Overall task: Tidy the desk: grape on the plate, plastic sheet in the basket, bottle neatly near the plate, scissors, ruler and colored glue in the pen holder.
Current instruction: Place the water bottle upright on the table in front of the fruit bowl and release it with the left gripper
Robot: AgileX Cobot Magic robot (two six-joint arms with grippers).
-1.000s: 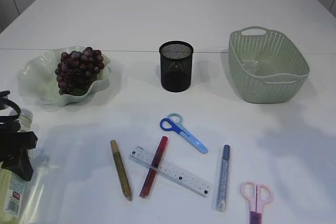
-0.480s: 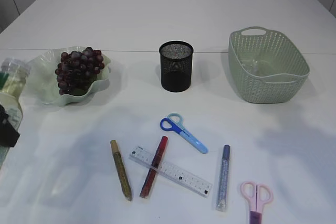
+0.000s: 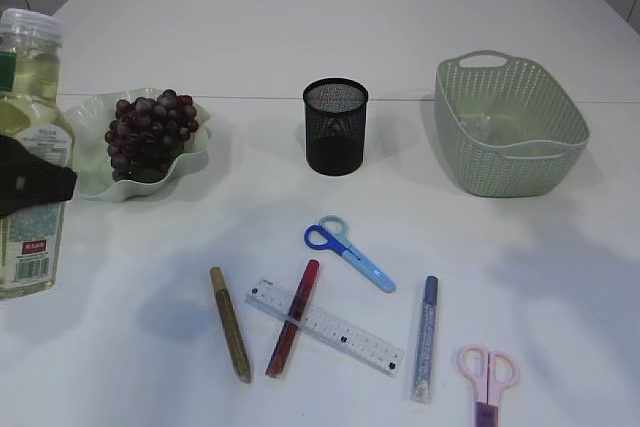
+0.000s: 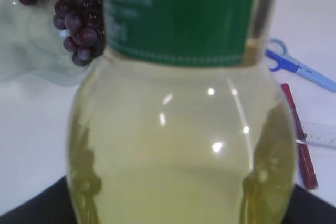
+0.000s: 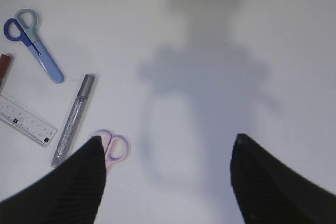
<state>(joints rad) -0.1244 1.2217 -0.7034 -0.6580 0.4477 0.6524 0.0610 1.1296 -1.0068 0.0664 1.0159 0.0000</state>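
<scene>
A white worktop (image 3: pixel 300 37) fills nearly the whole exterior frame, its smooth surface crossed by a faint seam running left to right behind the objects, with pale wall panels closing off the room along the top edge. At far left, the left end effector (image 3: pixel 25 185) clasps an upright bottle (image 3: pixel 28 152) of yellowish liquid, lifted in front of the camera; the left wrist view shows the bottle's green label and pale contents filling the frame. Just right of it, in the middle left of the frame, a bunch of dark grapes (image 3: pixel 150 132) lies on a wavy pale green plate (image 3: pixel 85 137). A black mesh pen holder (image 3: pixel 335 127) stands at centre, and a green woven basket (image 3: pixel 510 127) sits at upper right with something clear inside it that is hard to make out. Spread across the lower middle of the frame are blue scissors (image 3: pixel 348 251), a clear ruler (image 3: pixel 325 325) with a red glue pen (image 3: pixel 293 318) lying across it, a gold glue pen (image 3: pixel 230 323) to their left and a silver glue pen (image 3: pixel 426 338) to their right. Pink scissors (image 3: pixel 488 377) lie at the bottom edge, lower right. The right end effector (image 5: pixel 167 182) hangs above bare worktop with its fingers spread wide and nothing between them, its soft shadow falling on the white surface below.
</scene>
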